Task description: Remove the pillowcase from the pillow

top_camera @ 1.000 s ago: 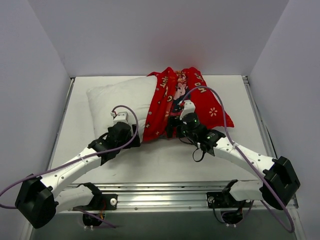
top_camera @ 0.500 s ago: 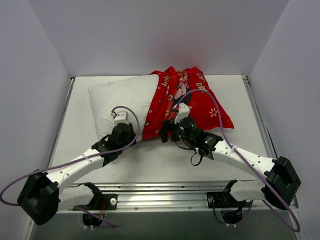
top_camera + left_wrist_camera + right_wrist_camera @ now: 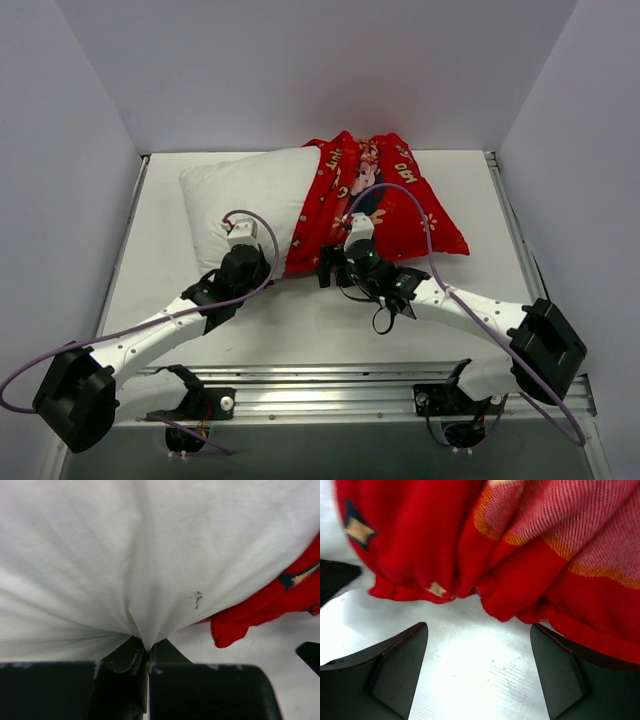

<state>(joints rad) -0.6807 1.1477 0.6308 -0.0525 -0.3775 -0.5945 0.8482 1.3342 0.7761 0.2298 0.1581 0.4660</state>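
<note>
from above, the pillow (image 3: 245,195) lies on the table (image 3: 300,325), its right half inside the pillowcase (image 3: 405,205). the left wrist view alone shows the left gripper (image 3: 146,652) pinching pillow fabric. the right wrist view shows the right gripper (image 3: 479,630) wide, red hem just ahead.

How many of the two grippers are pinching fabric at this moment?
1. The left gripper is shut on the near edge of the white pillow. The right gripper stands open in front of the hem of the red pillowcase, gripping nothing.
</note>
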